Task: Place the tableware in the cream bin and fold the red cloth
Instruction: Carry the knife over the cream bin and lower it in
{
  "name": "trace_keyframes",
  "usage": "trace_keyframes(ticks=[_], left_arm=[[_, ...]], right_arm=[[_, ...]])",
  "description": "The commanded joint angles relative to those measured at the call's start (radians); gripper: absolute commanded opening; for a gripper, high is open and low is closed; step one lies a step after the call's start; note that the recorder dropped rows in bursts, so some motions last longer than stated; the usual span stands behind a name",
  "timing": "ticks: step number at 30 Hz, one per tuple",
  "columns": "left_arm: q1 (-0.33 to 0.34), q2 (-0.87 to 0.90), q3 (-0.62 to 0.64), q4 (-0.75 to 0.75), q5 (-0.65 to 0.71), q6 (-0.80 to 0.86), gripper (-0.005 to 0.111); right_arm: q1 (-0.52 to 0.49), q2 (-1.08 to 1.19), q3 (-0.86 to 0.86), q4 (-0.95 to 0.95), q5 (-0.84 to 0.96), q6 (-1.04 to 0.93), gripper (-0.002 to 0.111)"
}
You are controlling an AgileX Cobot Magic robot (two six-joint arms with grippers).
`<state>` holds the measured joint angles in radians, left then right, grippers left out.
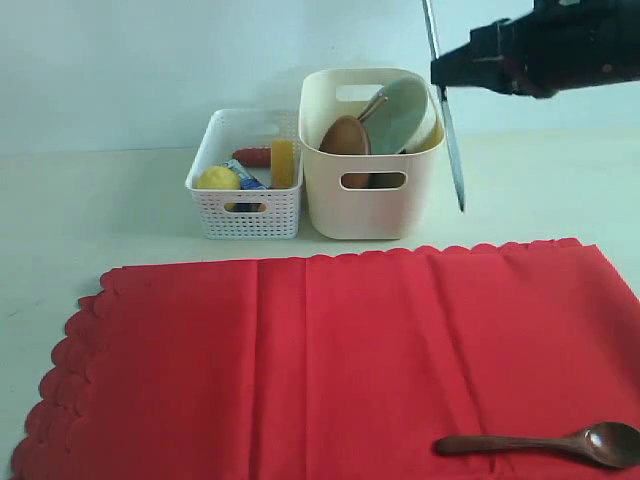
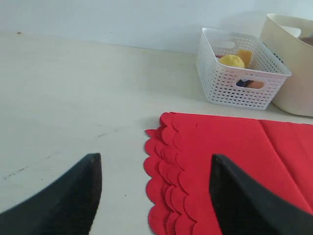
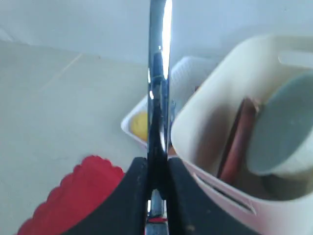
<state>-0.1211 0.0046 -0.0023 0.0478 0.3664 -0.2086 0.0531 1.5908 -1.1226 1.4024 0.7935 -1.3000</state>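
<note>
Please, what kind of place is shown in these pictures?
Probably a staged test table for a robot, not a real dining room: a plain pale table against a blank wall, with a red cloth, a cream bin of tableware and a white basket.

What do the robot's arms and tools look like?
Mostly black. The left tool has two wide, pointed fingers like shark fins. The right tool has the same wide, pointed fingers. The right arm looks dark and blocky.

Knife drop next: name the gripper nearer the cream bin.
Right. The right gripper, jaws shut on the knife, hangs by the cream bin's rim; the left gripper hovers at the red cloth's far scalloped end.
</note>
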Motion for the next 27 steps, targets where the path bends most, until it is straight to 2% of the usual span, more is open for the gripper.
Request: trace_keyframes(ticks=[1, 3, 9, 11, 17, 22, 27], left_arm=[[0.003, -0.005, 0.002, -0.007, -0.006, -0.006, 0.062], [0.003, -0.005, 0.002, -0.007, -0.006, -0.006, 0.062], [0.003, -0.005, 0.002, -0.007, -0.006, -0.006, 0.062], [0.003, -0.005, 0.002, -0.007, -0.006, -0.006, 0.062], [0.003, -0.005, 0.002, -0.007, -0.006, -0.006, 0.062], [0.003, -0.005, 0.002, -0.007, -0.006, -0.006, 0.062], [0.003, -0.005, 0.002, -0.007, -0.006, -0.006, 0.062]], right_arm=[[-0.001, 0.082, -0.001, 0.342, 0.032, -0.354, 0.0], [0.006, 0.164, -0.046, 0.342, 0.073, -0.437, 0.0], [0.006, 0.389, -0.269, 0.342, 0.212, -0.434, 0.0], [0.006, 0.498, -0.408, 0.342, 0.269, -0.434, 0.0], [0.07, 0.669, -0.707, 0.342, 0.257, -0.426, 0.0], [0.105, 0.797, -0.827, 0.342, 0.256, -0.452, 0.0], [0.11, 0.879, -0.85, 0.342, 0.246, -0.476, 0.0]])
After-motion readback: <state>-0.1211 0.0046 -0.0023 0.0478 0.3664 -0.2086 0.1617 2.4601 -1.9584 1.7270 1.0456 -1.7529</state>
